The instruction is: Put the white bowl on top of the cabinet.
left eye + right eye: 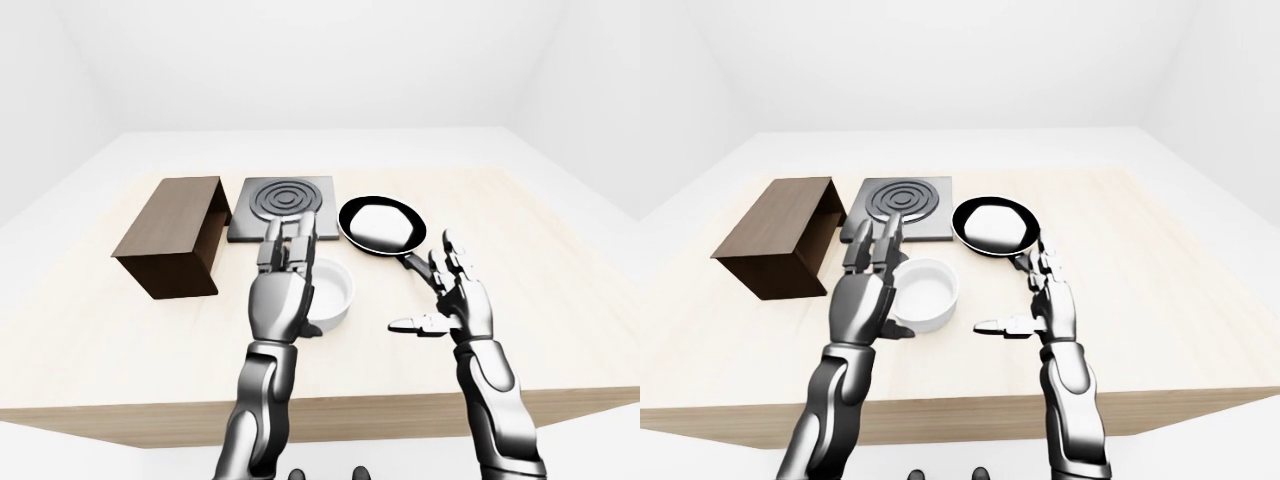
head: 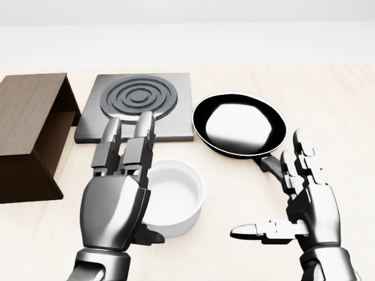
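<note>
The white bowl (image 2: 176,196) sits on the wooden table, low in the middle of the head view. My left hand (image 2: 126,175) is open, fingers straight, standing against the bowl's left side and hiding part of its rim. My right hand (image 2: 293,205) is open to the right of the bowl, apart from it, thumb pointing left. The dark brown cabinet (image 1: 175,232), an open-sided box, lies on the table to the left of the bowl.
A grey stove plate with a ring burner (image 2: 139,102) lies above the bowl. A black frying pan (image 2: 239,124) lies to its right, its handle running down toward my right hand. The table's near edge (image 1: 360,410) runs below my forearms.
</note>
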